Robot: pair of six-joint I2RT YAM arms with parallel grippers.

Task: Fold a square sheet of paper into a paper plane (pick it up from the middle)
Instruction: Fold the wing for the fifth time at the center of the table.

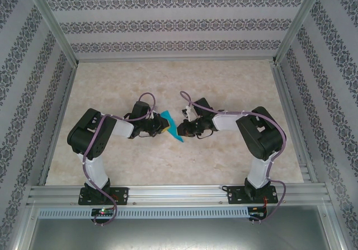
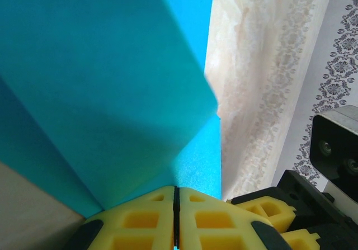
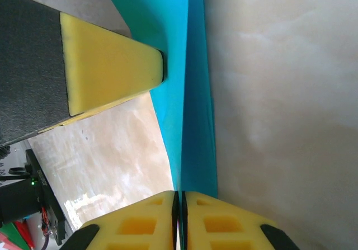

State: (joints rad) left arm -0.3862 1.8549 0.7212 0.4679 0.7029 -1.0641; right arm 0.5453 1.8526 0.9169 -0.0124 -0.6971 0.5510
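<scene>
The teal-blue sheet of paper (image 1: 171, 126) is folded into a slim, layered, pointed shape like a paper plane and hangs above the table between both grippers. My left gripper (image 1: 162, 126) is shut on its left side. In the left wrist view the yellow jaws (image 2: 176, 192) meet on the paper (image 2: 112, 82), where a folded flap spreads above them. My right gripper (image 1: 182, 128) is shut on the right side. The right wrist view has its jaws (image 3: 180, 194) pinching the paper's thin edge (image 3: 193, 93), with a left fingertip (image 3: 109, 65) beyond.
The beige marbled table (image 1: 168, 82) lies beneath. Patterned walls (image 1: 168, 23) and an aluminium frame (image 1: 173, 191) enclose it on all sides. The two arms lean in towards the middle, wrists almost touching.
</scene>
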